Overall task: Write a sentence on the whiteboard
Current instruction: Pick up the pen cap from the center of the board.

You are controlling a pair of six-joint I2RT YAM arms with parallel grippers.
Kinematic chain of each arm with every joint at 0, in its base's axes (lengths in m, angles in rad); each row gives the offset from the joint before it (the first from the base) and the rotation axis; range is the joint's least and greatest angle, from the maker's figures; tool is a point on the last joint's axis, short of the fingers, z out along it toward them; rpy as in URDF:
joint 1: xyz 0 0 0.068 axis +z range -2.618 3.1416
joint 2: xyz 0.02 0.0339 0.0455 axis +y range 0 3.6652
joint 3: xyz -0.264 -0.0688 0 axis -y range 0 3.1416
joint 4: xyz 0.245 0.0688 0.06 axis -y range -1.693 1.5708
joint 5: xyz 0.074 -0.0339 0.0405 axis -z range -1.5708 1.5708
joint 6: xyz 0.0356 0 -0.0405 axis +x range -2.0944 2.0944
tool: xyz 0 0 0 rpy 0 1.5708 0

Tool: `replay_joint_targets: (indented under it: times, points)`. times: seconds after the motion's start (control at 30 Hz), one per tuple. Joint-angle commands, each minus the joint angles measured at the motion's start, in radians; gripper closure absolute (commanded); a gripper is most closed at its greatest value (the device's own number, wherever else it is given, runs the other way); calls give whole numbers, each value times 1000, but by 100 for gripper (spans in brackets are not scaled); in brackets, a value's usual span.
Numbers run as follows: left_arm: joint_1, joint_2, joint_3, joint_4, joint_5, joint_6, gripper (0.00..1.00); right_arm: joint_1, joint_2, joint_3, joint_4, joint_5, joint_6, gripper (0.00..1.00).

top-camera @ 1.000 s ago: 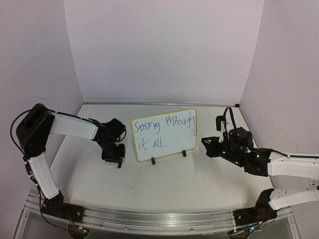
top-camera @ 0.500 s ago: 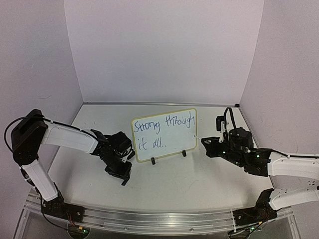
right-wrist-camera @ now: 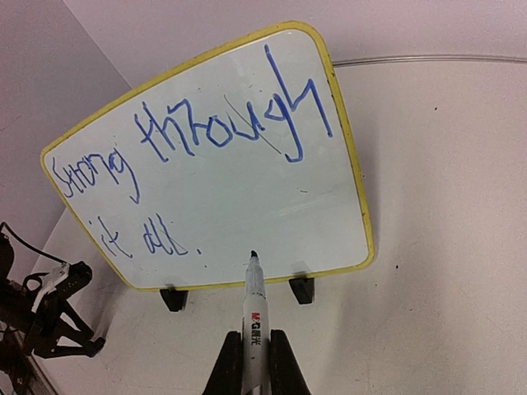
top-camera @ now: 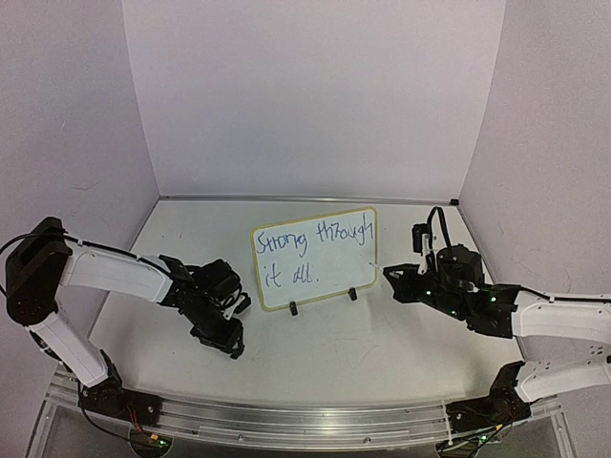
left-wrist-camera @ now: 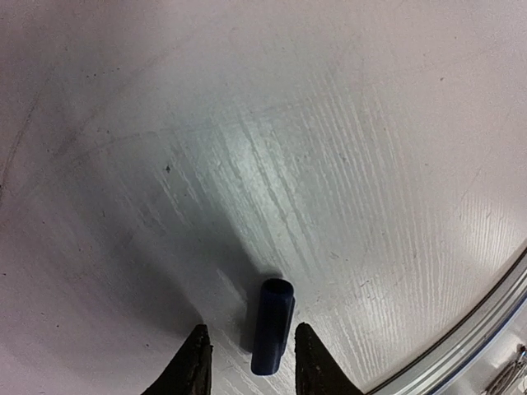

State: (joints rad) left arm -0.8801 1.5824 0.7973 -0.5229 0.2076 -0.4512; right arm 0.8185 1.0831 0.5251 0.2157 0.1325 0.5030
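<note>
Two arms are reaching out from their bases by the metal rail (top-camera: 305, 420) at the bottom edge of the top view, one on each side of the pale bench (top-camera: 315, 358).

At the lower left of that view, the left hand (top-camera: 229, 343) is hanging low over the bench, pointing down. In its wrist view its two dark fingers (left-wrist-camera: 193, 366) are standing apart at the bottom edge, released. A dark blue cap (left-wrist-camera: 272, 326) is lying on the bench between them. The cap is sitting just beside the right-side finger, with a clear gap to the other one. The cap's open end is pointing toward the top of the frame.

At the right, the right hand (right-wrist-camera: 251, 366) is clenched on a white marker (right-wrist-camera: 254, 317) with a printed label. The marker's dark tip is pointing up the frame at the lower part of the whiteboard (right-wrist-camera: 214, 164). Whether the tip is touching the surface cannot be told.

The whiteboard is standing in the middle of the bench, between the two hands, leaning back a little on two black clip feet (right-wrist-camera: 174, 298). Its yellow frame is enclosing blue handwriting that is reading "Strong through" on the upper line and "it all." below on the left.

Behind it, pale lilac walls (top-camera: 315, 95) are closing off the far side and both flanks.
</note>
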Motion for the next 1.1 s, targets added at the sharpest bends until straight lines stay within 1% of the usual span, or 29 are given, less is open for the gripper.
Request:
replay_joint_targets:
  times: [0.0, 0.13, 0.2, 0.27, 0.47, 0.53, 0.6, 0.7, 0.87, 0.93, 1.07]
  points:
    - [-8, -16, -20, 10, 33, -11, 70, -4, 20, 18, 3, -13, 11, 100]
    - [-25, -9, -22, 15, 41, -20, 71, -3, 30, 23, 4, -16, 9, 100]
    - [-32, -2, -25, 13, 33, -27, 73, -3, 31, 21, 4, -16, 9, 100]
    - [-36, 7, -27, 3, 22, -35, 78, -3, 32, 20, 4, -15, 11, 100]
    - [-48, 7, -21, -55, -49, -31, 80, -4, 20, 7, 4, -6, 12, 100]
    - [-50, 16, -16, -55, -51, -30, 83, -3, 20, 6, 3, -9, 12, 100]
    - [-57, 26, -11, -52, -44, -29, 89, -4, 18, 6, 2, -17, 14, 100]
    - [-66, 39, -9, -55, -46, -26, 93, -3, -3, 3, -12, -37, 21, 100]
    - [-74, 22, -25, -36, -46, -22, 100, -5, -70, 4, -105, -66, -17, 100]
    - [-86, -3, -24, -28, -45, -5, 100, -18, -78, 22, -142, -122, -50, 100]
    - [-119, -105, -27, 2, -46, 45, 100, -98, -45, 55, -155, -373, -75, 100]
